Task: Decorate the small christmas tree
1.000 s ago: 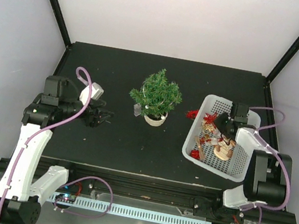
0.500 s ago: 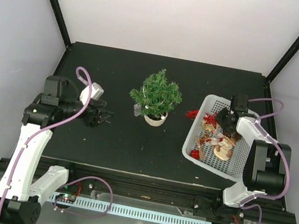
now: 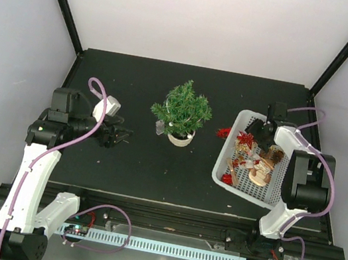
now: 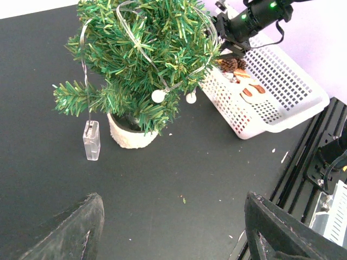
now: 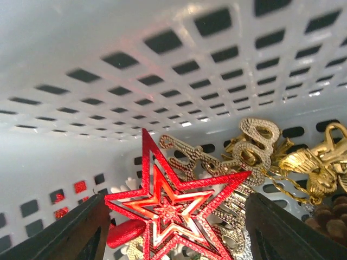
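Observation:
The small christmas tree [image 3: 182, 110] stands in its white pot [image 3: 180, 138] mid-table, with a wire of small white bulbs round it [image 4: 158, 96] and a clear box [image 4: 91, 141] beside the pot. My left gripper [image 3: 116, 135] hovers open to the tree's left, nothing between its fingers [image 4: 76, 230]. My right gripper [image 3: 259, 131] is down in the far end of the white basket [image 3: 277, 201]. It is open, and a red glitter star [image 5: 174, 205] lies between its fingers [image 5: 81, 233], which do not touch it.
The basket holds gold ornaments [image 5: 260, 143], a pine cone [image 5: 331, 219], a red bauble [image 5: 123, 233] and a brown figure [image 3: 262, 172]. A red ornament [image 3: 223, 132] lies on the table just outside the basket's left wall. Walls close the table on three sides.
The right gripper has moved toward the far end of the basket and opened from shut. The left arm and the tree have not moved.

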Motion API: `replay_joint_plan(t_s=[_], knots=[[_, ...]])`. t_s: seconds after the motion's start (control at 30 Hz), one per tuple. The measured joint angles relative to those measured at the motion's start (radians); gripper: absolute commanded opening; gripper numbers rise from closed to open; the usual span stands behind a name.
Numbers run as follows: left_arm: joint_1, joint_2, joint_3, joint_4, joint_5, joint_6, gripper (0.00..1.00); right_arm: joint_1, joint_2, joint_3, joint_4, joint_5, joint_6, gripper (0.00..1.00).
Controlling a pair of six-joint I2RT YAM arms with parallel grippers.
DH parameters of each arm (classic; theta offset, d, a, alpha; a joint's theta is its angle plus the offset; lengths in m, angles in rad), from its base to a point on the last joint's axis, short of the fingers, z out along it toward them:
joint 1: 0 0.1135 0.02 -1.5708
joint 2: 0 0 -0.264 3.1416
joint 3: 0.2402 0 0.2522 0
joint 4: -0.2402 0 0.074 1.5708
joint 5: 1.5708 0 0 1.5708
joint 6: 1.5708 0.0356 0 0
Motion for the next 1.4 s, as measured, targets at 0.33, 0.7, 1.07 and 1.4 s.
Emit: replay_joint_plan(t_s=[0.33, 0.7, 1.07, 1.4], knots=[[0.0, 0.0, 0.0, 0.002, 0.003, 0.0, 0.72, 0.0, 0.097, 0.093, -0.022, -0.001, -0.024, 0.7], [0.0, 0.0, 0.0, 0.003, 0.004, 0.0, 0.72, 0.0, 0.125, 0.126, -0.026, 0.006, -0.042, 0.68], [0.0, -0.019, 0.0, 0.003, 0.005, 0.0, 0.72, 0.004, 0.112, 0.1, -0.014, 0.027, -0.06, 0.67], [0.0, -0.047, -0.009, 0.003, 0.005, 0.0, 0.72, 0.011, 0.086, 0.069, -0.024, 0.053, -0.06, 0.65]])
